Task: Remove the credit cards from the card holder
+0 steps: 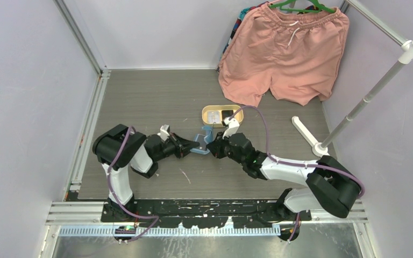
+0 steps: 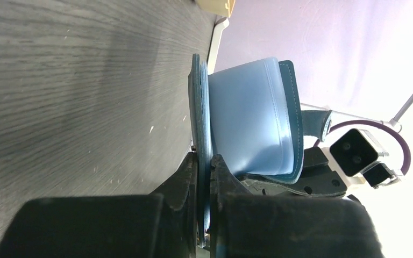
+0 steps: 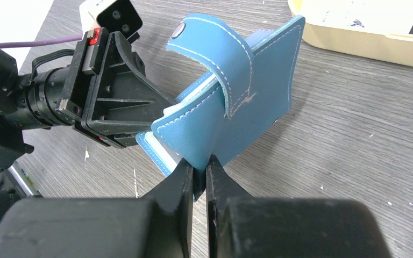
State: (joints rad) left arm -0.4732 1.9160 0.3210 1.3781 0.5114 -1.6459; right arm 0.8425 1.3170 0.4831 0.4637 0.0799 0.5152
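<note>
Nothing readable is showing up in any of the views, tbh. Some tiny dark marks are sitting inside the tray (image 3: 365,45), but they're coming out way too small and blurry to make out as letters or numbers.
</note>
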